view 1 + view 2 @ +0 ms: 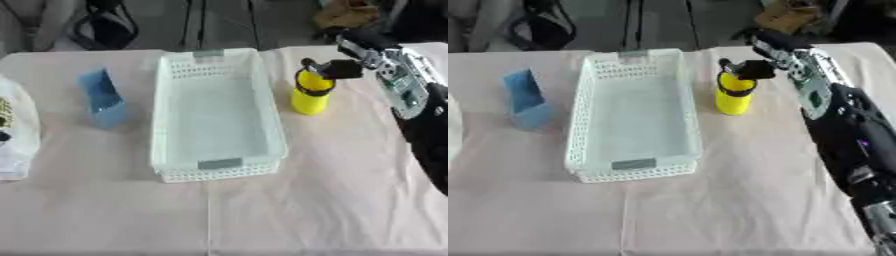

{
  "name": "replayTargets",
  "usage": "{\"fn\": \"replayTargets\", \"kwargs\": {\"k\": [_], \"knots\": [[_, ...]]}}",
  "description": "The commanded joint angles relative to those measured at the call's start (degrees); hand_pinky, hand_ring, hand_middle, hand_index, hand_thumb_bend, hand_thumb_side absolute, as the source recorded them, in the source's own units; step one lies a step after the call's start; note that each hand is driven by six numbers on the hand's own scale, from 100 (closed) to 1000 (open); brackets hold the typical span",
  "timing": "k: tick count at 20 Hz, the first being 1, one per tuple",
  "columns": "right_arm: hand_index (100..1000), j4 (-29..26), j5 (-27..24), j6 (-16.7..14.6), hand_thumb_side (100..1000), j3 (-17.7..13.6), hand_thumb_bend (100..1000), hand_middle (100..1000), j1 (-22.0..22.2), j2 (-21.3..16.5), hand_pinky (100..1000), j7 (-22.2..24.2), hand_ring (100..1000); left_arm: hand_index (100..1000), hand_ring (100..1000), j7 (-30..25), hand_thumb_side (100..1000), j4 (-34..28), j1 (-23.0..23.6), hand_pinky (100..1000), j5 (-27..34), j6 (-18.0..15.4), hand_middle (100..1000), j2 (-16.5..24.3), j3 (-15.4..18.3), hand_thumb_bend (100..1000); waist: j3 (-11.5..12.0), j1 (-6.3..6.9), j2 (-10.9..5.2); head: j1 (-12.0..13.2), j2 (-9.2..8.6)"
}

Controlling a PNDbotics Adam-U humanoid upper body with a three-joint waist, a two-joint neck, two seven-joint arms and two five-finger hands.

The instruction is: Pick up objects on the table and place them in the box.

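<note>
Yellow cup (311, 95) beside box (219, 165) edge

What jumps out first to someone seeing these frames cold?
The yellow cup standing upright just right of the white basket, with the robot's right hand at its black top. The basket, mid-table, has nothing in it. Left of it stands a blue object, apart from the basket; the left hand shows in neither view.
</note>
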Motion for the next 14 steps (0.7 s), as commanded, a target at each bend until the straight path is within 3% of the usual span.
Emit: {"fn": "replayTargets", "kwargs": {"k": [1, 9, 14], "knots": [[950, 1.46, 3.64, 0.38, 759, -1.48, 365, 940, -1.83, -0.30, 821, -1.99, 903, 847, 629, -0.25, 930, -1.18, -0.75, 559, 0.00, -0.07, 651, 0.98, -0.10, 250, 0.22, 0.07, -0.76, -0.24, 0.49], [946, 4.11, 8.86, 2.20, 823, -2.41, 324, 930, -1.80, 0.17, 873, -7.68, 904, 847, 629, -0.37, 931, -1.15, -0.87, 560, 0.06, -0.08, 651, 0.96, -0.17, 249, 0.71, -0.02, -0.75, -0.27, 0.48], [951, 4.93, 8.95, 2.04, 838, -2.25, 302, 930, -1.48, 0.53, 867, -8.10, 896, 848, 629, -0.39, 931, -1.14, -0.92, 560, 0.06, -0.08, 651, 0.95, -0.17, 249, 0.84, -0.06, -0.71, -0.30, 0.52]]}}
